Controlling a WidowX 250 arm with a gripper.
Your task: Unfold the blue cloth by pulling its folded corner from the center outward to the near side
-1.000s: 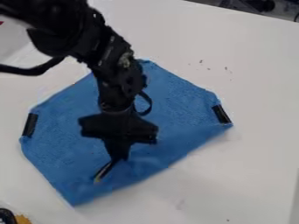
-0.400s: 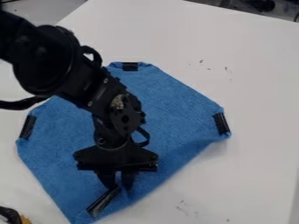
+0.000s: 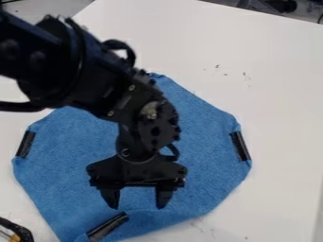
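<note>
White and mostly smooth, the table (image 3: 284,94) spreads under everything, its far edge slanting down to the right, with dark clutter (image 3: 281,5) beyond. Toward the near left of the table lies a black object (image 3: 24,232) with a yellow-orange part. Just beside it, a blue cloth (image 3: 63,189) spreads flat across the left and middle of the table, well apart from the far edge. The cloth's left corner bears a black strip (image 3: 26,144). The black arm (image 3: 95,78) enters from the upper left, a cable (image 3: 19,107) bowing out below its thick upper part. It slants down to the right across the cloth, covering much of the cloth's far side, then bends at the wrist so that the gripper (image 3: 137,207) hangs nearly straight down over the cloth's near half. The two fingers stand wide apart, their tips pointing toward the near side, with nothing between them; whether they touch the fabric cannot be told. Below the left-hand finger in the view, a second black strip (image 3: 108,226) lies aslant at the cloth's near corner. Farther right, a third strip (image 3: 240,146) marks the right corner, and small dark specks (image 3: 246,74) dot the table toward the far edge.
</note>
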